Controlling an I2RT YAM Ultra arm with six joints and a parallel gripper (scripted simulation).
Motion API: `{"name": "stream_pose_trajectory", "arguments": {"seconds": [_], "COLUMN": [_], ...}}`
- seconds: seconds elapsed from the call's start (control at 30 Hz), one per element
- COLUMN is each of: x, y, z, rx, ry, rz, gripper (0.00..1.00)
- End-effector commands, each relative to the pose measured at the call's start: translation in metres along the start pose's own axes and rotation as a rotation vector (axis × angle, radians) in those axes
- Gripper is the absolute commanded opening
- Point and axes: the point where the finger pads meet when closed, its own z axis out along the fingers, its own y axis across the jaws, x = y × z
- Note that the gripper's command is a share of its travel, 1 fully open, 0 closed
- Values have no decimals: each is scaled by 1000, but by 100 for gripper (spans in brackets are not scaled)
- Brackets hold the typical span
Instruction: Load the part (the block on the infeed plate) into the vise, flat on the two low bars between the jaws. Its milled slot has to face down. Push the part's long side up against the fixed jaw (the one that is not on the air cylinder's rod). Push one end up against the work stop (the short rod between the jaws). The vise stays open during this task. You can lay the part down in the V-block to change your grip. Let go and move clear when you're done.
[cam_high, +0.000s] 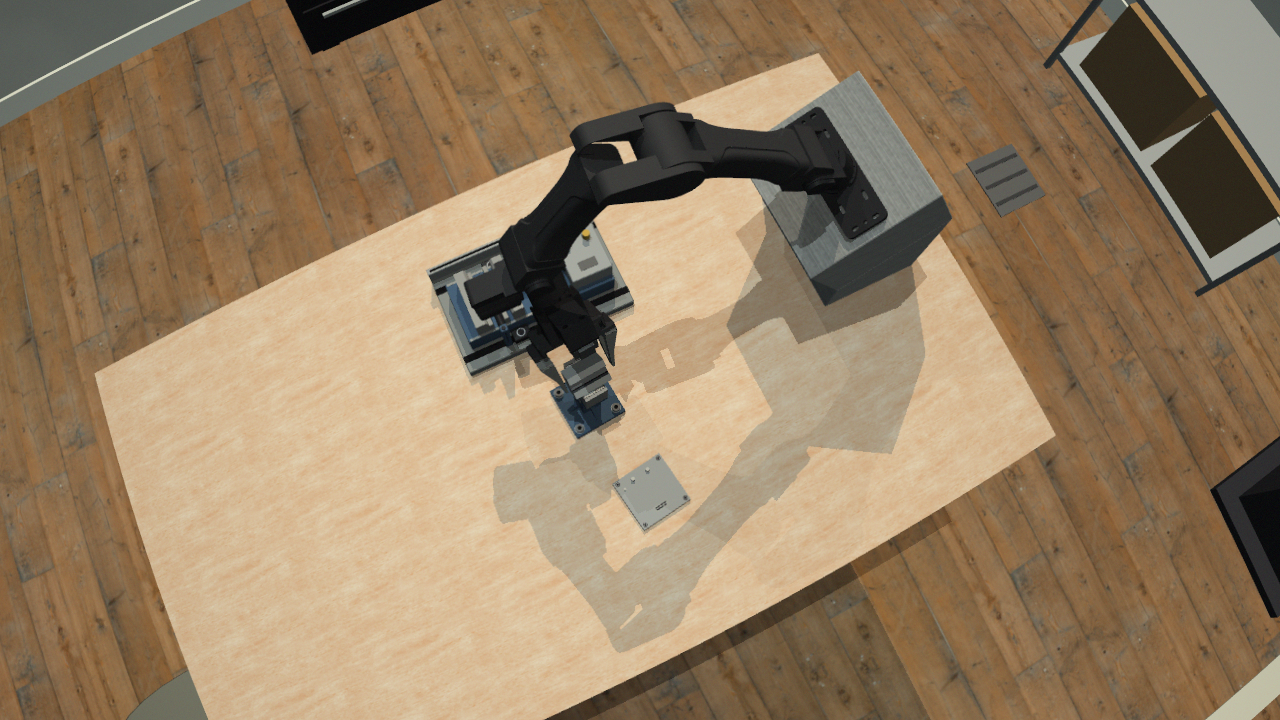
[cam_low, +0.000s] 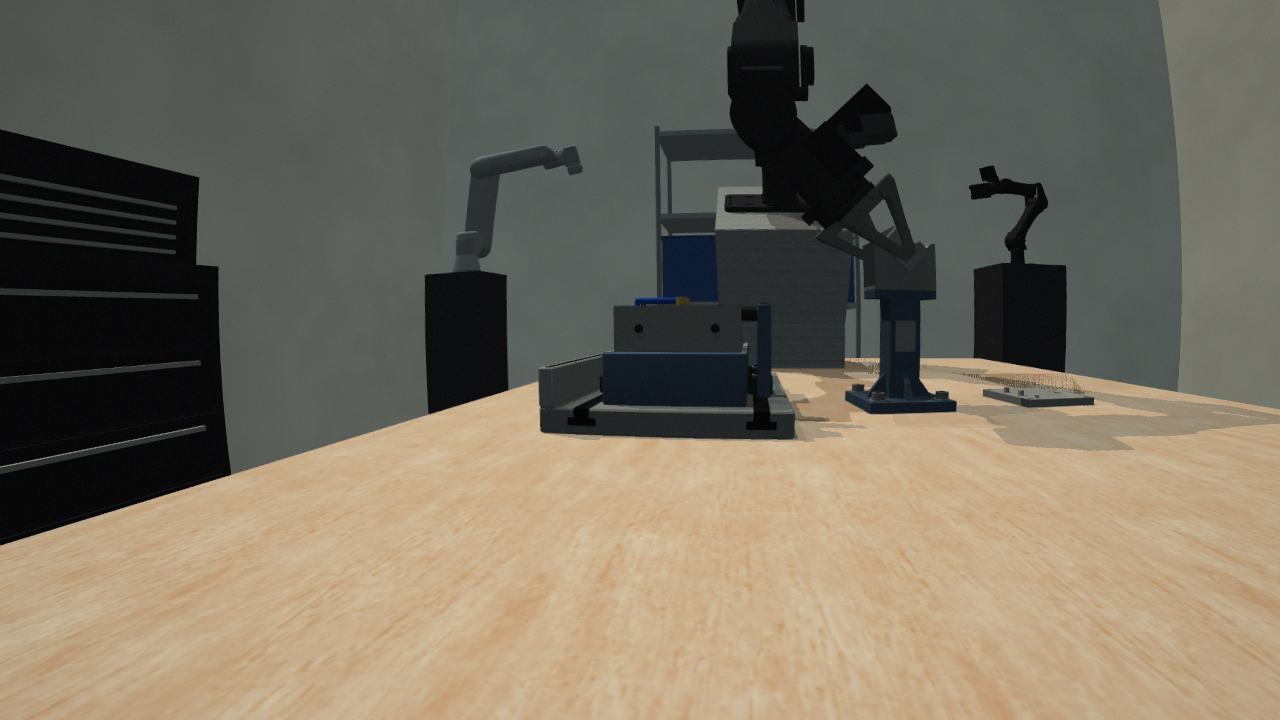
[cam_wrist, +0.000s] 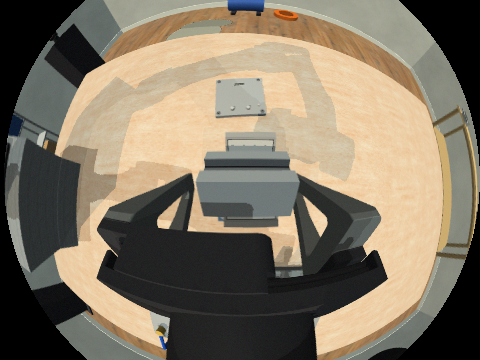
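Note:
The part (cam_high: 586, 367) (cam_wrist: 270, 195) lies tilted in the V-block (cam_low: 886, 275) (cam_wrist: 250, 135), its ends overhanging both sides. A lengthwise groove shows on its upper side, facing away from the arm in the wrist view. My gripper (cam_high: 586, 371) (cam_low: 913, 264) (cam_wrist: 245, 177) is open, one finger beside each end of the part, very close; contact cannot be told. The vise (cam_high: 465, 300) (cam_low: 666, 425) stands beside the V-block, partly hidden under the arm in the top view. Its bars and work stop cannot be made out. The infeed plate (cam_high: 651, 492) (cam_low: 1042, 396) (cam_wrist: 240, 97) holds no part.
The V-block stands on a blue post (cam_low: 899, 353) with a bolted foot. A light box with a yellow knob (cam_high: 586, 234) sits at the vise's arm-side end. The arm's grey pedestal (cam_high: 877, 134) (cam_low: 778, 295) (cam_wrist: 45, 200) stands on the table.

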Motion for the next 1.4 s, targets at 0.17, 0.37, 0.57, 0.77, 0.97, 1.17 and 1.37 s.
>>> {"name": "stream_pose_trajectory", "arguments": {"seconds": [0.17,0.37,0.57,0.77,0.97,1.17,1.37], "x": [-9,-8,-8,-8,-8,-8,-8], "y": [-14,-13,-13,-13,-13,-13,-13], "z": [-13,-12,-12,-12,-12,-12,-12], "rx": [31,29,29,29,29,29,29], "ry": [-19,-20,-21,-21,-21,-21,-21], "rz": [-26,-22,-21,-21,-21,-21,-21], "gripper": [81,81,81,81,81,81,81]}}
